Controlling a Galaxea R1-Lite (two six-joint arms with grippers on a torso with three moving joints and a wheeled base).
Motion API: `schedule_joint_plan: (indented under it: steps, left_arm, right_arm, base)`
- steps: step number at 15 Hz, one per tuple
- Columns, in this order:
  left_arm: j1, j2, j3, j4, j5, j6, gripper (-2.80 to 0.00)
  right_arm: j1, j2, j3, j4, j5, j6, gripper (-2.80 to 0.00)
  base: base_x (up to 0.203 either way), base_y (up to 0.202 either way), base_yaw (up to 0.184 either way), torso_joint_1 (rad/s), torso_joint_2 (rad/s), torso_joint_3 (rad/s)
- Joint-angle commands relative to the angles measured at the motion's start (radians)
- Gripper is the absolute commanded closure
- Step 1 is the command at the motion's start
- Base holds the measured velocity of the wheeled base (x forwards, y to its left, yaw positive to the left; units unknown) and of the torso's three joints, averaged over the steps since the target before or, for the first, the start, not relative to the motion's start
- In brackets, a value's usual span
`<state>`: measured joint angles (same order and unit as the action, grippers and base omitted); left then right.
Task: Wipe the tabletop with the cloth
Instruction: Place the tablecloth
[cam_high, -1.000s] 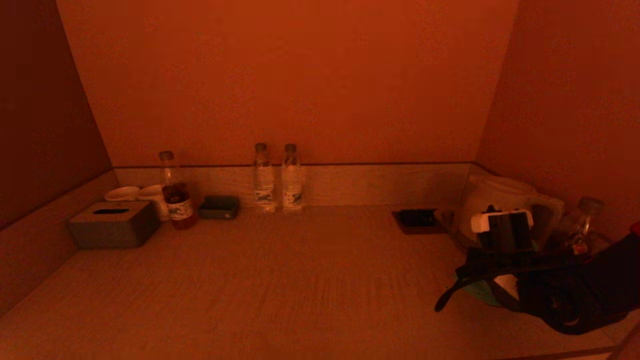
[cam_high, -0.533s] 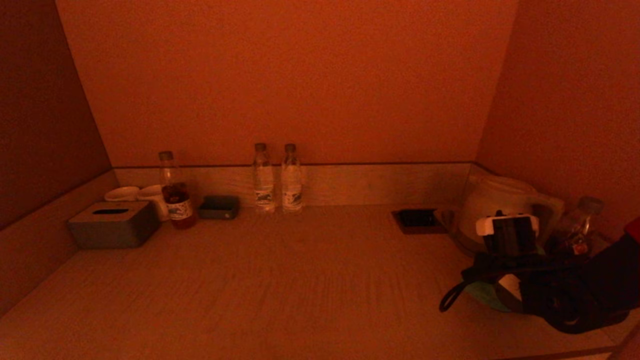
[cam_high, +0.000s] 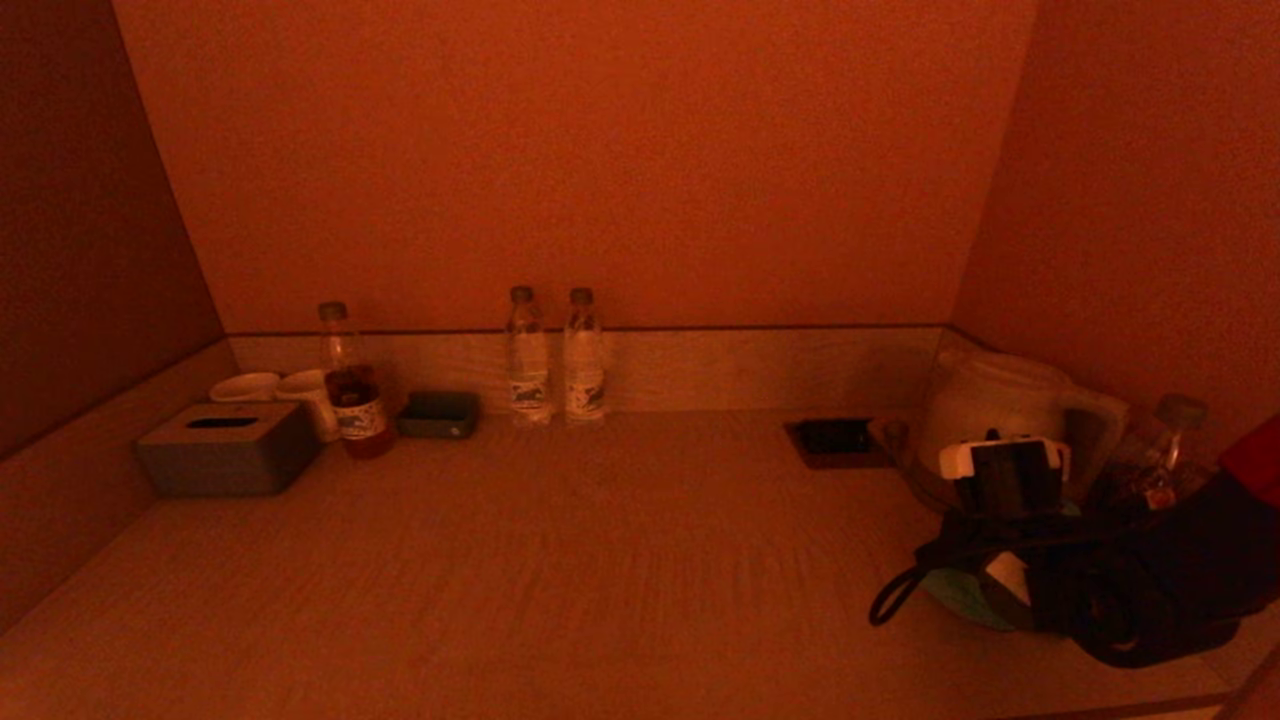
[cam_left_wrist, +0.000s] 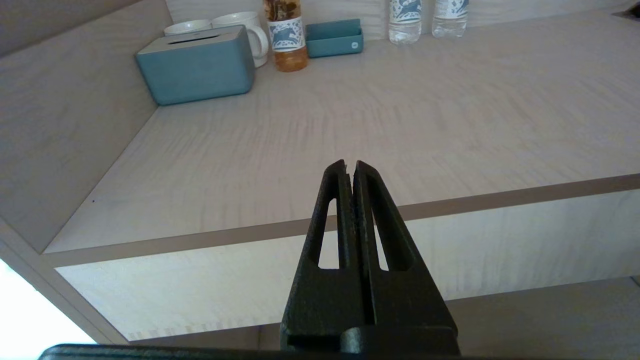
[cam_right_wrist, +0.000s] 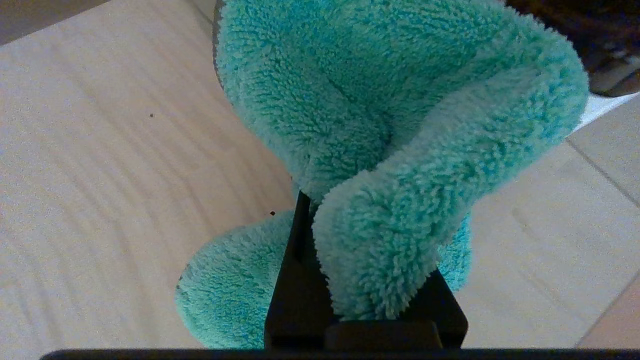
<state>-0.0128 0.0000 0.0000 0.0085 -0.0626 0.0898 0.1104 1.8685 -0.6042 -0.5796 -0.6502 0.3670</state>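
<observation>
The fluffy teal cloth (cam_right_wrist: 400, 115) is bunched in my right gripper (cam_right_wrist: 345, 210), which is shut on it. The cloth folds over the fingers and hangs down onto the light wooden tabletop (cam_right_wrist: 100, 175). In the head view the right arm sits at the right end of the tabletop (cam_high: 600, 560). A bit of the cloth (cam_high: 955, 592) shows under the wrist there. My left gripper (cam_left_wrist: 350, 165) is shut and empty. It is parked in front of and above the tabletop's front edge (cam_left_wrist: 225, 235), out of the head view.
Along the back wall stand a tissue box (cam_high: 225, 448), two cups (cam_high: 245, 387), a tea bottle (cam_high: 352, 385), a small box (cam_high: 437, 413) and two water bottles (cam_high: 527, 360). A recessed socket (cam_high: 835, 440), a kettle (cam_high: 1000, 395) and another bottle (cam_high: 1160, 455) are beside the right arm. Walls close three sides.
My right arm, holding the cloth, shifted slightly right and toward the near edge, then back left. The net change is small. The other objects have not moved.
</observation>
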Motion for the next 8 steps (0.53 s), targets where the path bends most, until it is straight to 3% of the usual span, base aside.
schedule_joint_plan:
  steps: [1, 8]
  left_arm:
    - [0.0, 0.0, 0.0, 0.001, 0.0, 0.001, 0.0]
    - [0.0, 0.0, 0.0, -0.001, 0.0, 0.001, 0.0]
  right_arm:
    - [0.0, 0.008, 0.0, -0.003, -0.002, 0.006, 0.0]
    - [0.0, 0.012, -0.005, -0.003, 0.004, 0.004, 0.0]
  base:
    - [0.0, 0.0, 0.0, 0.0, 0.0, 0.0]
    - [0.0, 0.0, 0.0, 0.0, 0.0, 0.0]
